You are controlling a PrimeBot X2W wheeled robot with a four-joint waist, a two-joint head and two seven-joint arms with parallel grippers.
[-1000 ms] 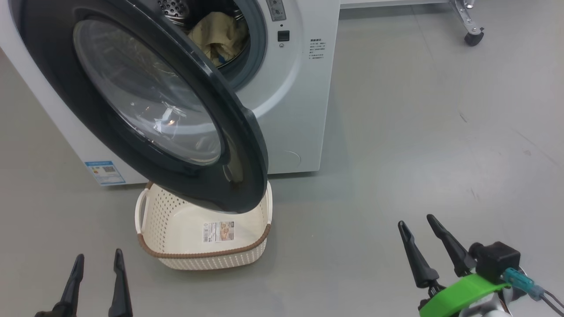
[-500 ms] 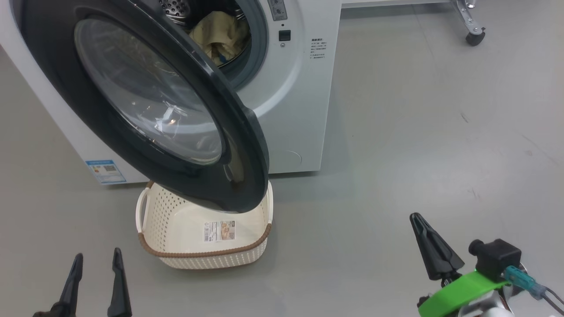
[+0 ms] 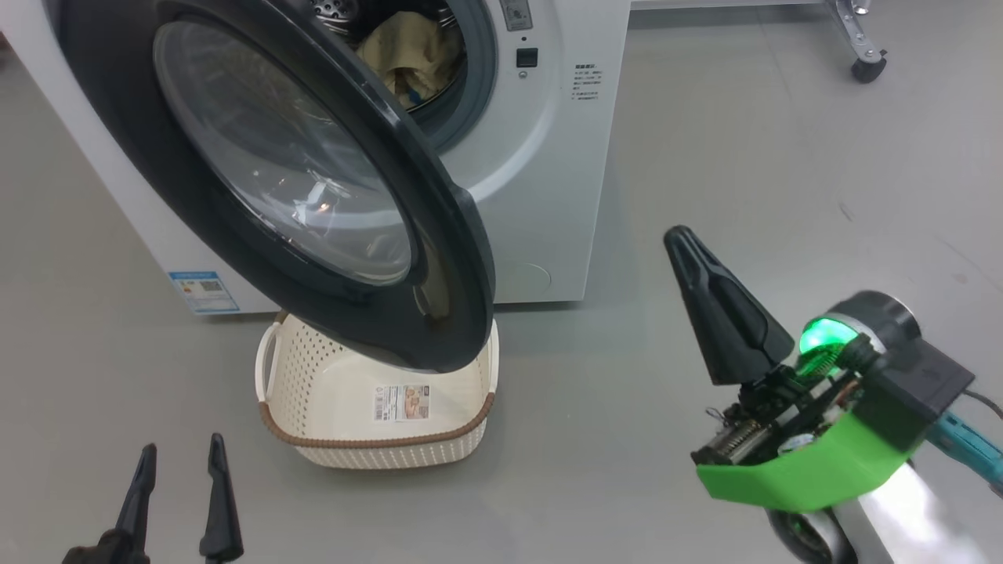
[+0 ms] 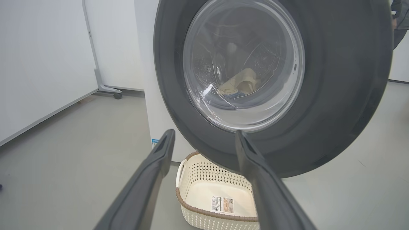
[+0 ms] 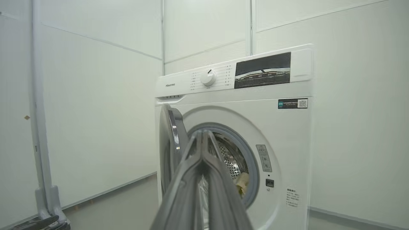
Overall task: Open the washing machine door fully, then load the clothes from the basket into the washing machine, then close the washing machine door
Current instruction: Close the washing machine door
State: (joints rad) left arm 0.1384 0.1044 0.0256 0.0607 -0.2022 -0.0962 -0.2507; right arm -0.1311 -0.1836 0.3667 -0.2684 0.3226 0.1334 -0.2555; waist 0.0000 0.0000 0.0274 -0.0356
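The washing machine (image 3: 548, 157) (image 5: 281, 134) stands with its door (image 3: 274, 180) (image 4: 335, 95) (image 5: 171, 140) swung wide open over the basket (image 3: 376, 446) (image 4: 191, 204). Pale yellow clothes (image 3: 411, 55) (image 4: 241, 84) (image 5: 243, 182) lie inside the steel drum. The basket's floor carries just a label sticker. My right gripper (image 3: 680, 239) (image 5: 203, 134) is shut with nothing in it, raised over the floor right of the door. At the lower left my left gripper (image 3: 180, 454) (image 4: 204, 135) is open and holds nothing.
A wheeled metal stand leg (image 3: 866, 47) is at the far right on the grey floor. White wall panels (image 5: 96, 111) surround the machine, with a castor foot (image 4: 117, 95) at the left. Open floor stretches to the right of the machine.
My right gripper has shut and risen, coming up and forward toward the machine. The head view has shifted slightly. The left gripper stays still.
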